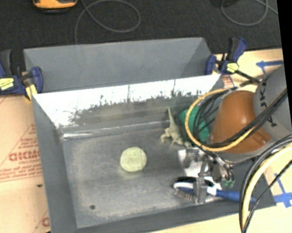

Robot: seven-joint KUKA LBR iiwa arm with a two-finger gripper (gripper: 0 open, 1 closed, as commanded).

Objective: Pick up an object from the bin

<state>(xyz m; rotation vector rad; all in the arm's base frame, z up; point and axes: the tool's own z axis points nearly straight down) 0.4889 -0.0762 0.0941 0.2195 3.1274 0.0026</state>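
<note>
My gripper (200,179) is low in the bin's right front corner. It hangs right over a brush with a blue handle (225,195), whose dark bristle head points left along the front wall. A pale beige-green toy figure (169,132) stands just behind the gripper, near the back right of the floor. A round yellow-green disc (133,159) lies flat in the middle of the bin, well to the gripper's left. Nothing shows held in the gripper.
The arm with its orange cover and looped cables hangs over the bin's right side and hides that corner. A green thing (204,128) peeks out beneath the cables. Bare floor lies to the left of the disc.
</note>
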